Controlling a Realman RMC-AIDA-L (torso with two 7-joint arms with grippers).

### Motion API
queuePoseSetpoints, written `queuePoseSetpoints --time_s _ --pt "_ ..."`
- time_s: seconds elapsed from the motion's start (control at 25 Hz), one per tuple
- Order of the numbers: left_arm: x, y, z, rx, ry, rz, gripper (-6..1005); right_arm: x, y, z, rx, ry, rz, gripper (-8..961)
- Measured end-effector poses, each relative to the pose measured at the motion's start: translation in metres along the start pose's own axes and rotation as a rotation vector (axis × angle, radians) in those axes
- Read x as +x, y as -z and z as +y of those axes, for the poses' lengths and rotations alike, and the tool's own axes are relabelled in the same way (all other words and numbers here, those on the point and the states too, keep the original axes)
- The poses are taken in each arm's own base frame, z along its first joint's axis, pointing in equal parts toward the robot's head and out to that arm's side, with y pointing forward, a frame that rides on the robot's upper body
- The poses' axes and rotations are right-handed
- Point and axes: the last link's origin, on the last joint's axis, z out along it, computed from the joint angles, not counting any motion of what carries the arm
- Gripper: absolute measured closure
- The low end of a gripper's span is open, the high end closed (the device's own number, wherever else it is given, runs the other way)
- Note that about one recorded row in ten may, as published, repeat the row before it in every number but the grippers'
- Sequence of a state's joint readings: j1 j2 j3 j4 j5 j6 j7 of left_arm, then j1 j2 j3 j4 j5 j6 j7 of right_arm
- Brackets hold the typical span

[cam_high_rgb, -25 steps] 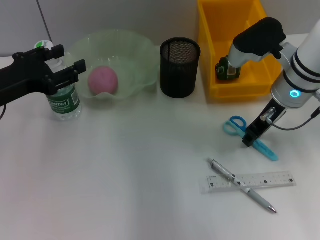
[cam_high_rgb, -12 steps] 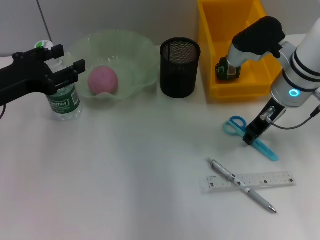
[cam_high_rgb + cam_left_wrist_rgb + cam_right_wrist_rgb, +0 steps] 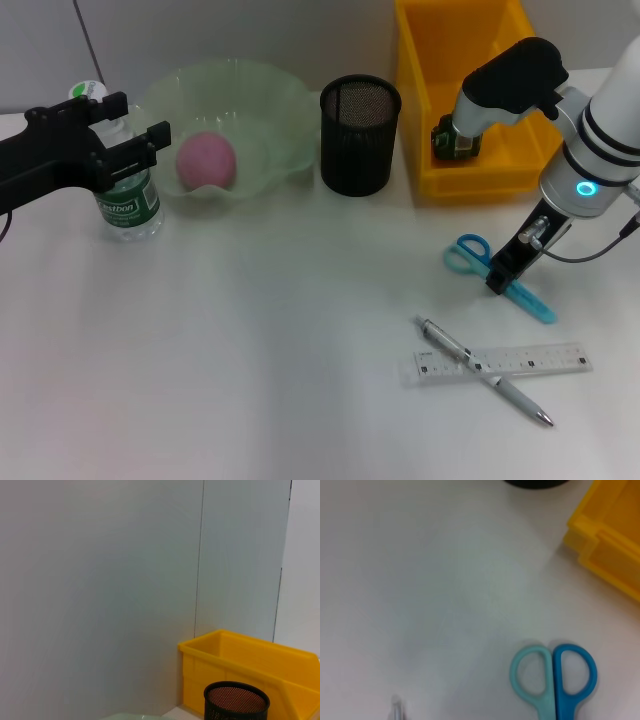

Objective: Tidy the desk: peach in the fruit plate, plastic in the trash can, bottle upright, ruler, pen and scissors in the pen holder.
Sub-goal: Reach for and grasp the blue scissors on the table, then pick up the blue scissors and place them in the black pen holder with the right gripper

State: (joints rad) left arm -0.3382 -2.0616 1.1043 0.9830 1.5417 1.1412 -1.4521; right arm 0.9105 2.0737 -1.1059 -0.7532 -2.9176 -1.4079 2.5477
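A pink peach [image 3: 205, 160] lies in the pale green fruit plate [image 3: 270, 90]. The bottle [image 3: 128, 200] stands upright to the plate's left, with my left gripper [image 3: 128, 122] open at its shoulder. Crumpled green plastic [image 3: 455, 140] sits in the yellow trash can [image 3: 475, 180]. The black mesh pen holder [image 3: 358, 135] stands between plate and can. My right gripper [image 3: 497, 278] is down at the blue scissors [image 3: 466, 250], just in front of their handles [image 3: 552, 675]. The pen [image 3: 480, 370] lies across the clear ruler [image 3: 540, 358] nearer the front.
The left wrist view shows a grey wall, the yellow can [image 3: 250, 665] and the pen holder [image 3: 235, 702]. White tabletop stretches across the front left and middle. A cable hangs from my right arm near the table's right edge.
The scissors' handles have shifted slightly to the left under the right gripper. The left arm and bottle have not moved.
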Motion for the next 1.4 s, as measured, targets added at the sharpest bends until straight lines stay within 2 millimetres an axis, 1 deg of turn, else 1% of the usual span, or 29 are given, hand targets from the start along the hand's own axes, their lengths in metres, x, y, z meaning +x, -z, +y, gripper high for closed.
queuePoseSetpoints --time_s 0.52,0.8,1.0,1.04,1.2,1.24,1.28,1.32,1.4 --pt "0.0 0.0 0.0 0.0 -0.004 0.0 336 -0.002 0.002 0.0 0.005 0.002 -0.008 718" --pt "-0.001 0.0 0.0 0.001 -0.007 0.001 336 -0.008 0.01 0.0 0.003 0.007 -0.046 733" --pt "0.0 0.001 0.0 0.002 -0.006 0.003 336 -0.014 0.015 0.008 -0.035 0.05 -0.076 735" --pt "0.0 0.001 0.0 0.002 -0.006 0.004 336 -0.019 0.02 0.015 -0.078 0.087 -0.106 735" --pt "0.0 0.002 -0.002 0.009 -0.004 0.008 336 -0.025 0.026 0.021 -0.107 0.129 -0.152 735" --pt "0.0 0.002 -0.002 0.009 -0.004 0.009 336 -0.03 0.03 0.024 -0.11 0.155 -0.195 736" --pt "0.0 0.002 -0.002 0.009 -0.004 0.009 336 -0.03 0.03 0.024 -0.11 0.155 -0.195 736" --pt "0.0 0.002 -0.002 0.009 -0.004 0.009 336 -0.035 0.033 0.029 -0.119 0.189 -0.246 736" --pt "0.0 0.002 -0.002 0.009 -0.004 0.009 336 -0.037 0.034 0.031 -0.122 0.202 -0.268 736"
